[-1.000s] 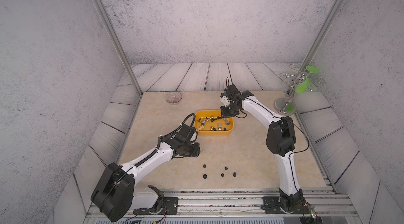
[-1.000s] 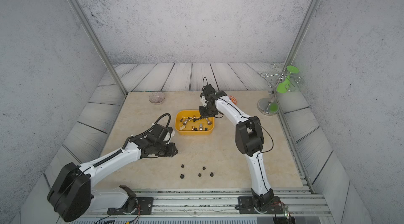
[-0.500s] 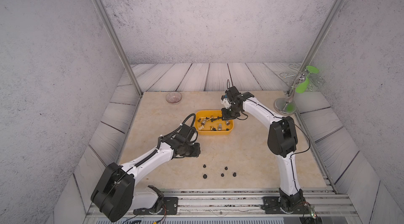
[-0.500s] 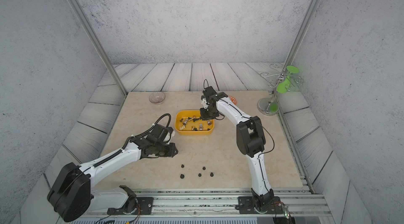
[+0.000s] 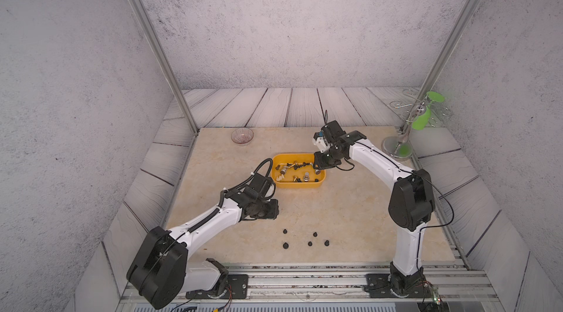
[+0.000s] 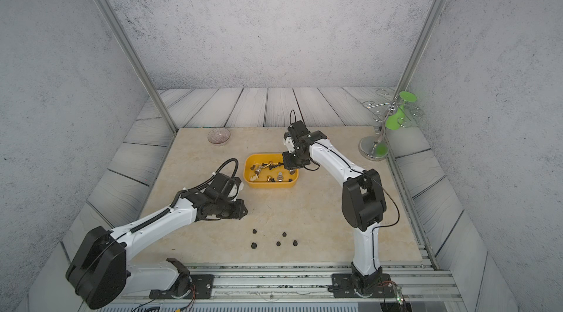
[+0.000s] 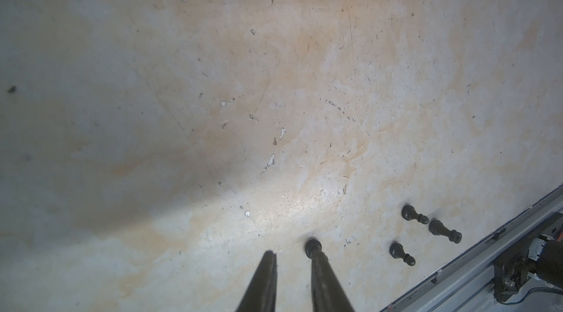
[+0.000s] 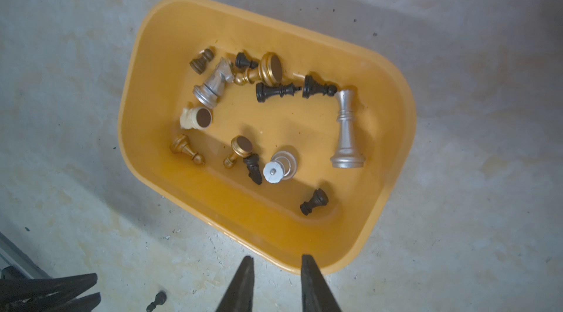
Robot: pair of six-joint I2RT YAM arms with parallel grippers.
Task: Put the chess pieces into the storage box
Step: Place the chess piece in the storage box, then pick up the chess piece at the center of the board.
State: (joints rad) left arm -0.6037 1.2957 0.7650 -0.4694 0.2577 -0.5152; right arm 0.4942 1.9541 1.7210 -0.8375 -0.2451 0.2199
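Shifting slightly, the right pincer (image 8: pixel 276 260) overhangs the storage box (image 8: pixel 393 130).

Tabletop (image 5: pixel 350 210) carries yellow box (image 5: pixel 297 186), black pawns (image 5: pixel 285 245), glass bowl (image 5: pixel 242 136).

- The storage box (image 5: pixel 297 186) is a yellow-orange plastic tub with rounded corners and low walls. It sits flat on the bench, about mid-width and slightly toward the far side.
- Inside it I count about thirteen chess pieces (image 8: pixel 274 91), nearly all tipped on their sides. There is a tall silver piece (image 8: pixel 345 130), a silver knight (image 8: pixel 213 83), a cream piece (image 8: pixel 195 118), three gold pieces (image 8: pixel 269 69) and several black ones.
- Five small black pieces (image 5: pixel 309 243) are on the bare bench near the front edge. They are well apart from the box and loosely clustered without touching, and they look upright.
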